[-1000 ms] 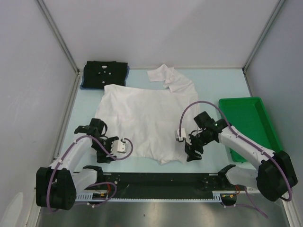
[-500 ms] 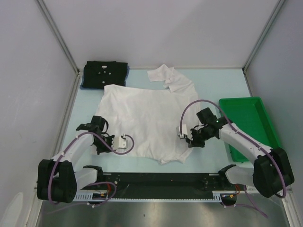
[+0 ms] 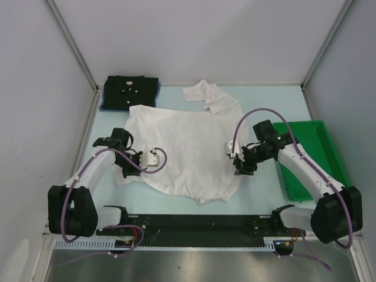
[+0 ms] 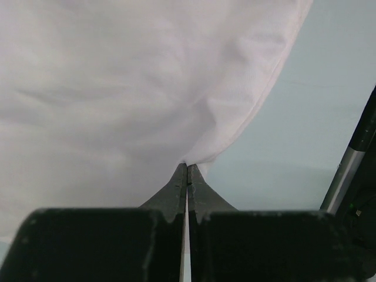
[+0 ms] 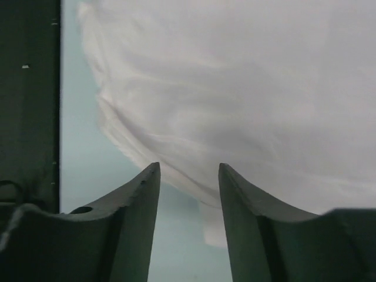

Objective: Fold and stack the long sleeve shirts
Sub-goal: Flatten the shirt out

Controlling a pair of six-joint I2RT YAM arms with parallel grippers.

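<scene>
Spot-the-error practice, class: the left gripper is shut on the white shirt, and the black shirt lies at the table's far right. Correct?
No: the black shirt lies at the far left, as the top external view shows. The left gripper is indeed shut on the white shirt.

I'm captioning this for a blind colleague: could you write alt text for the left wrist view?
The left gripper is pinched shut on the edge of a creased white shirt, which fills most of the frame above it. Pale blue table shows to the right.
</scene>
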